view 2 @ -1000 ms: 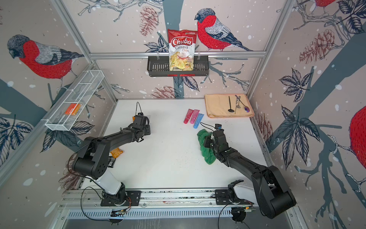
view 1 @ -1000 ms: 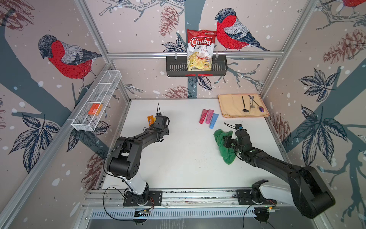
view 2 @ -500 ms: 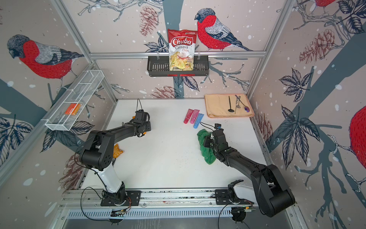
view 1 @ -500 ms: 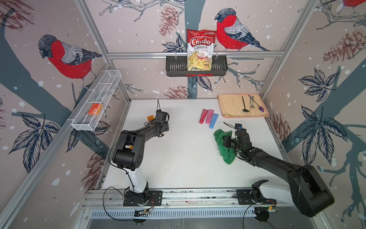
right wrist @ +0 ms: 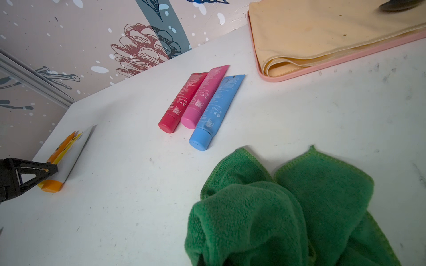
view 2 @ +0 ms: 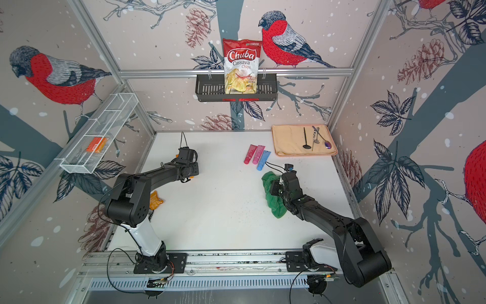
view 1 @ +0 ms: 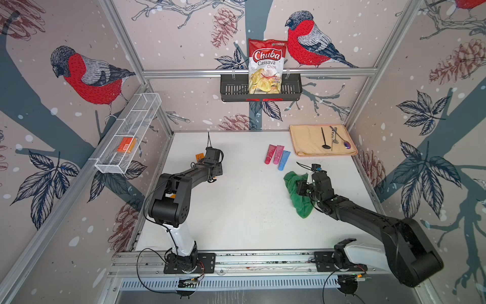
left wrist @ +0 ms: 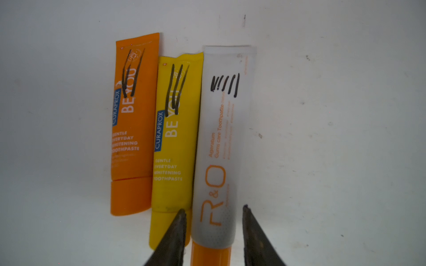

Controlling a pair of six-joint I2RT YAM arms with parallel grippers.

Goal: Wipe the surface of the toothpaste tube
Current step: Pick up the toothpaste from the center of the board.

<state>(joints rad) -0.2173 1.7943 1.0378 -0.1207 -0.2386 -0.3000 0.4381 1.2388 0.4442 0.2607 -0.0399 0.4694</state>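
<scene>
Because the white tube [left wrist: 219, 138] carries black marker strokes [left wrist: 226, 85] near its crimped end, you are right to treat it as the item to be wiped. It lies flat near the left edge of the surface [view 1: 236, 210], toward the far-left corner. It touches a yellow tube [left wrist: 173, 149], which in turn lies against an orange tube [left wrist: 131, 115]; both neighbours bear similar strokes.

Your left hand [left wrist: 213, 209] straddles the white tube beside its orange cap. The fingers stand apart with a sliver of gap on each side: released, nothing grasped. This placement reads as preparation to pinch the cap end, which would leave the marked face free for wiping. Note that one finger overlaps the yellow tube, so closing may nudge or catch it.

Your right hand [view 1: 298, 189] is clenched in the green cloth [right wrist: 288, 207], bunched toward the right edge and well apart from those tubes. In my judgement wiping has not yet begun, and the cloth must first cross the surface.
</scene>
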